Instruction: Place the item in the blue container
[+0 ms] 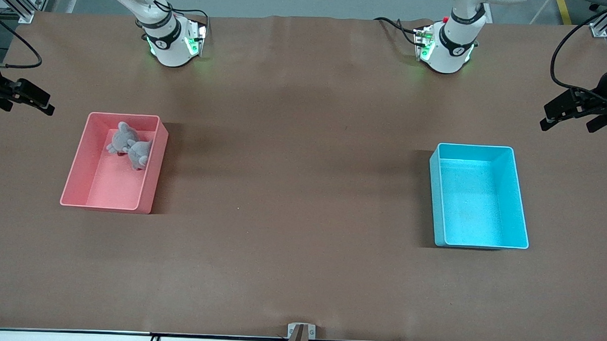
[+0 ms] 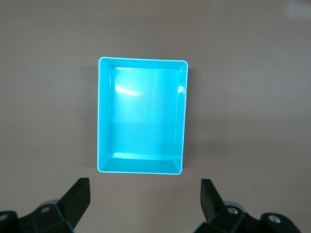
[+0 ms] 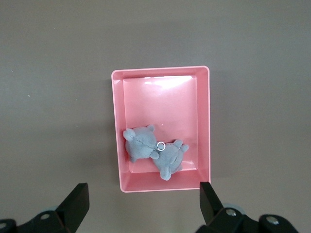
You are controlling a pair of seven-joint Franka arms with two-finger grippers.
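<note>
- Now hovering with jaws spread wide and empty: right gripper, up in the air at the right arm's end of the table, beside the pink bin.
- Lying in that pink bin: a grey plush toy, two soft lumps joined by a small metal ring, pressed toward the wall farther from the front camera.
- Judging the step in hand: descending straight over the plush, pinching one lump squarely, steering clear of the bin wall it is crowding.
- Standing empty toward the left arm's end: blue container, well apart from the pink bin.
- Waiting above, jaws likewise gaping and holding nothing: left gripper.
</note>
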